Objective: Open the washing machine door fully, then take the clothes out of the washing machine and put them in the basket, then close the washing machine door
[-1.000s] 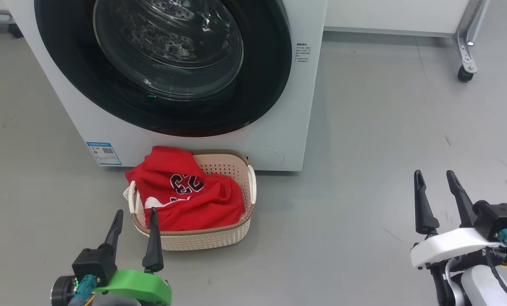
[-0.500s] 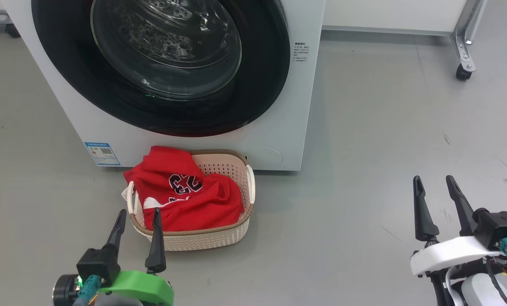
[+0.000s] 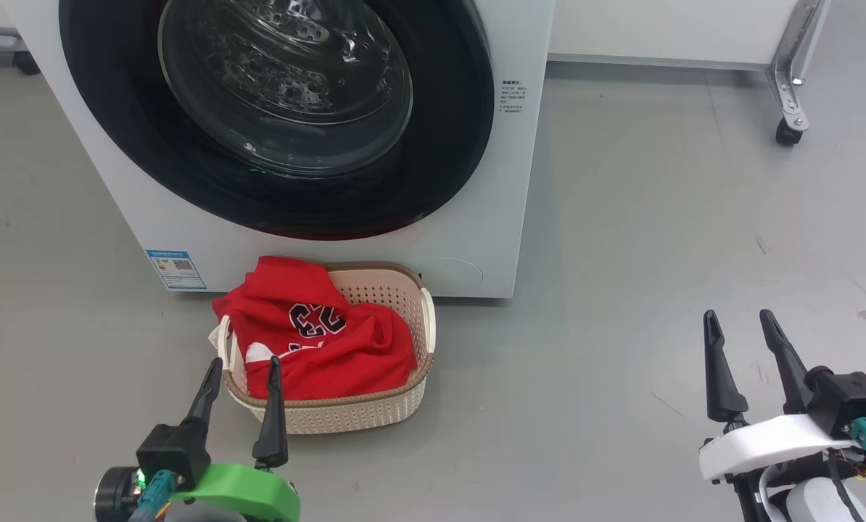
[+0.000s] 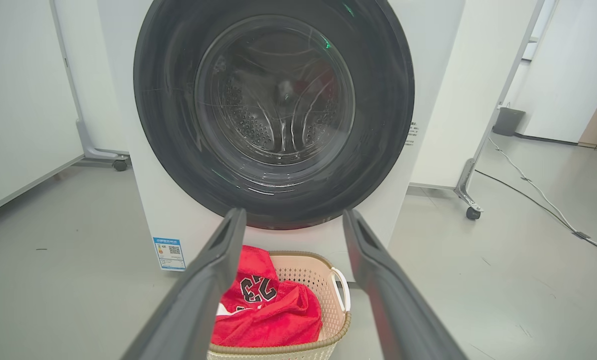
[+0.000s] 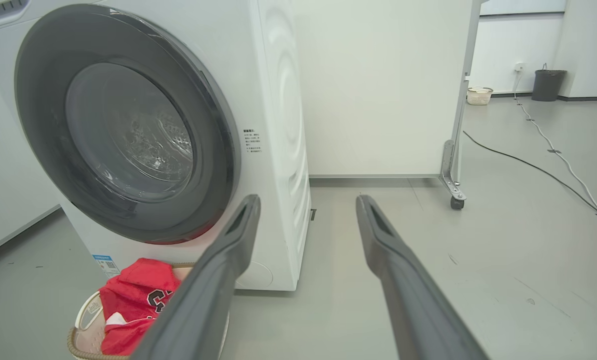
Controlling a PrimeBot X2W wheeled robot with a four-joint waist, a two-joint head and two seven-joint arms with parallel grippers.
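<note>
washing machine door (image 3: 281, 94) looks shut, upper left; clothes (image 3: 317, 341) in basket (image 3: 353, 415), lower centre. left gripper (image 3: 244, 362), right gripper (image 3: 737, 315): fingers spread, empty. Confirm latch flush; keep arms clear.

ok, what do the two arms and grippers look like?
Left gripper: two long dark tapered fingers, black block, bright green curved wrist shell, teal connector, small green light. Right gripper: same fingers, white wrist shell, black block, teal connector, black cable.
</note>
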